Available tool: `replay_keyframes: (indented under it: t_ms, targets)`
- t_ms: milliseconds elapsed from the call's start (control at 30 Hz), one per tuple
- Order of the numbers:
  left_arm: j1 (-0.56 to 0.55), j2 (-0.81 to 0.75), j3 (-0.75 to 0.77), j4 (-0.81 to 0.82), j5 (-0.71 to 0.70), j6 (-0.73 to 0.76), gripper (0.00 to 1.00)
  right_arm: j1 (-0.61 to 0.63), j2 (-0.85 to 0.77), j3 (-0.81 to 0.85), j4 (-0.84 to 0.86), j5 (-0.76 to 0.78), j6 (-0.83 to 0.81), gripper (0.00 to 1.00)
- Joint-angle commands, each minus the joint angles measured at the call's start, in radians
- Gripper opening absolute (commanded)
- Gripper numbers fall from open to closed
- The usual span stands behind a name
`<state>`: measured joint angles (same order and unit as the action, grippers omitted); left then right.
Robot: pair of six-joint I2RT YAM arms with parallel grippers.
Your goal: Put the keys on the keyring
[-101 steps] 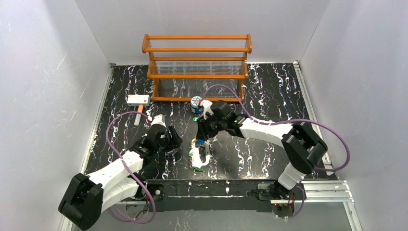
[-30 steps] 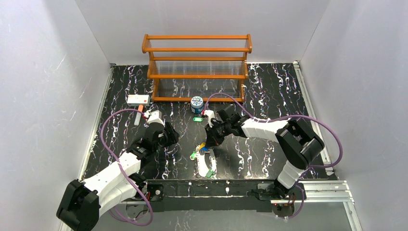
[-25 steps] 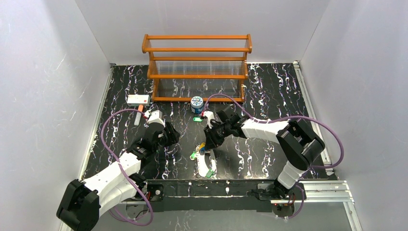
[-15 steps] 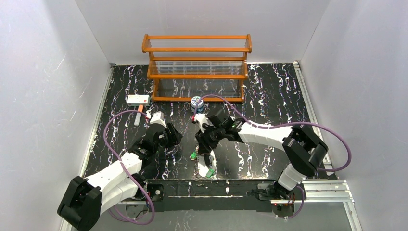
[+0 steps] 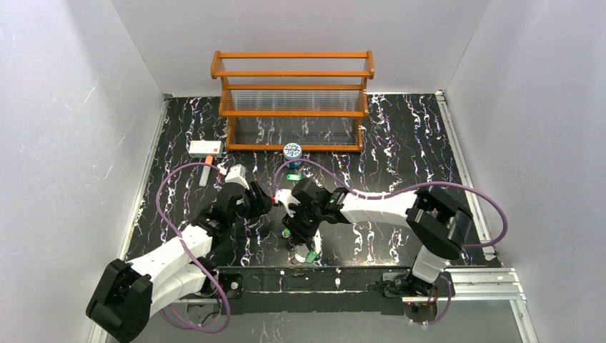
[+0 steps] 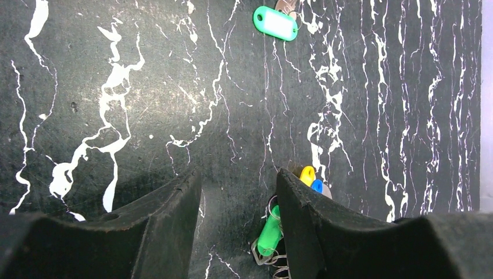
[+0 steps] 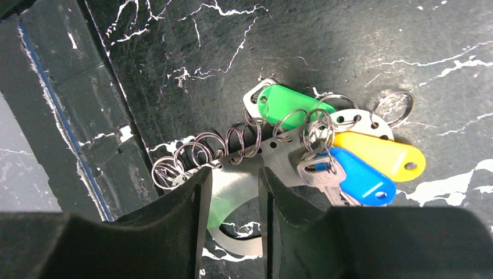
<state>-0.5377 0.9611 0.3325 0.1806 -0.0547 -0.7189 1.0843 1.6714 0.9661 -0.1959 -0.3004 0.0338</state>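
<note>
**Right gripper point(image 7: 232, 174) over the whitish oval keyring band point(image 7: 235, 195) near the table's front edge, jaws partly apart.**
Only its own wrist view is showing us the band filling the gap between the fingers, and we cannot tell whether they are pinching it. A green-headed key point(image 7: 290, 107), a yellow-headed key point(image 7: 378, 154) and a blue-headed key point(image 7: 360, 180) are lying against the band among small wire rings. The left gripper point(image 6: 238, 174) is standing released over the black marbled table point(image 6: 145, 87), and its view is catching a loose green-tagged key point(image 6: 275, 23) well apart. The top view is adding a round blue-and-white can point(image 5: 291, 151), its print too small to read.
</note>
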Motion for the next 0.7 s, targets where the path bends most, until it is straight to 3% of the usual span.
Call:
replay_keyframes:
  t_ms: [0,233,500,667]
  targets:
    - [0.005,-0.013,-0.016,0.014,0.014,-0.007,0.48,0.014,0.027,0.054,-0.002,0.017,-0.017,0.42]
    - [0.005,-0.017,-0.013,0.013,0.026,-0.001,0.48,-0.005,0.102,0.076,0.034,0.140,0.028,0.44]
    - [0.005,-0.030,-0.035,0.006,0.054,-0.032,0.47,-0.130,0.174,0.140,0.045,0.113,0.118,0.46]
    - [0.005,-0.006,-0.085,0.080,0.146,-0.109,0.45,-0.185,0.165,0.151,0.033,0.067,0.112,0.48]
